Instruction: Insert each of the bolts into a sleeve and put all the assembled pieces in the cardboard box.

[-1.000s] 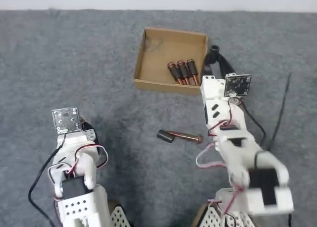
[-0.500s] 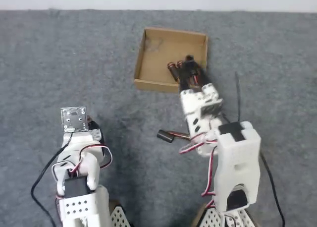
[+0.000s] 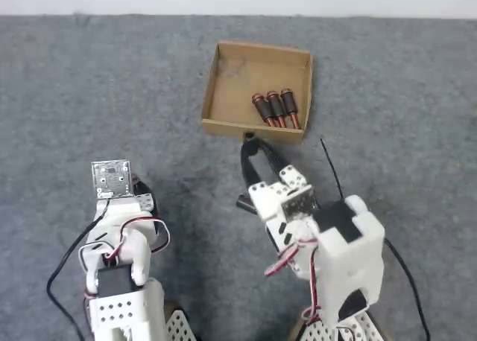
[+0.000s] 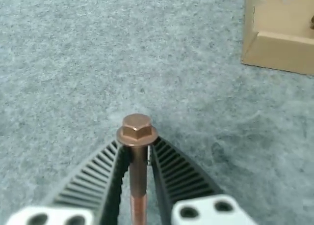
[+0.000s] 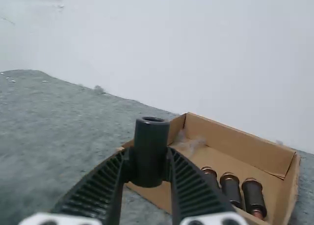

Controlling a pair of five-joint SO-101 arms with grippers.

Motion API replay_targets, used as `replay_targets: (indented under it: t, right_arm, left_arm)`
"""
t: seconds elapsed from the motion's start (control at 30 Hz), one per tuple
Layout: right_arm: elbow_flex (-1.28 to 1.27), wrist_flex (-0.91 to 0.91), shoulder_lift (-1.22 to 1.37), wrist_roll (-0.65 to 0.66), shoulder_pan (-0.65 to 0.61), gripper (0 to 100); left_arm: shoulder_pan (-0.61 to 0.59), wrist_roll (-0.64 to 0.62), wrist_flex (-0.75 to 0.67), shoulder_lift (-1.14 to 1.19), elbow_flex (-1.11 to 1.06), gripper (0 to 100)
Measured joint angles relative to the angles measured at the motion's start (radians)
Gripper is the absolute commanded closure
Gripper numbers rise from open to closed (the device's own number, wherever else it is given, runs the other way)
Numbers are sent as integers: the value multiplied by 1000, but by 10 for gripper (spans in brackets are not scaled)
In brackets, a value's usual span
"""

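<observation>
Left gripper [image 4: 138, 144] clamped on bolt [image 4: 137, 130], hex head pointing away from wrist, right gripper [image 5: 148, 156] clamped on upright sleeve [image 5: 151, 141], high view showed three assembled pieces [image 3: 276, 109] in cardboard box [image 3: 229, 80]

The grey, felt-like desk [image 3: 112, 80] carries an open cardboard box [image 3: 257, 49] toward its far side and, nearer the middle and well apart from the box, a dark sleeve [image 3: 244, 204] lying flat, partly hidden under an arm [image 3: 328, 237].

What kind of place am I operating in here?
Probably a small tabletop robot test setup: a grey carpet-like mat, a plain white wall behind, and a cardboard box holding three assembled pieces.
</observation>
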State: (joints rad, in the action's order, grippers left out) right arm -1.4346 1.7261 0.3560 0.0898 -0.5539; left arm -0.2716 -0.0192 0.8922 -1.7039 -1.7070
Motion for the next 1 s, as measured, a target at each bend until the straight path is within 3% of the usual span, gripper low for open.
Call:
replay_targets:
  t: [0.27,0.63,0.77,1.0]
  right_arm:
    - [-187,0,-166,0,-34,991]
    - [-212,2,-238,0,-75,991]
    - [-210,2,-176,0,-80,991]
    - [-201,2,-138,0,-114,991]
  left_arm:
    - [0,0,0,0,0,988]
    - [23,0,-20,0,0,988]
    - [41,0,-172,0,0,988]
    - [109,3,-597,0,0,989]
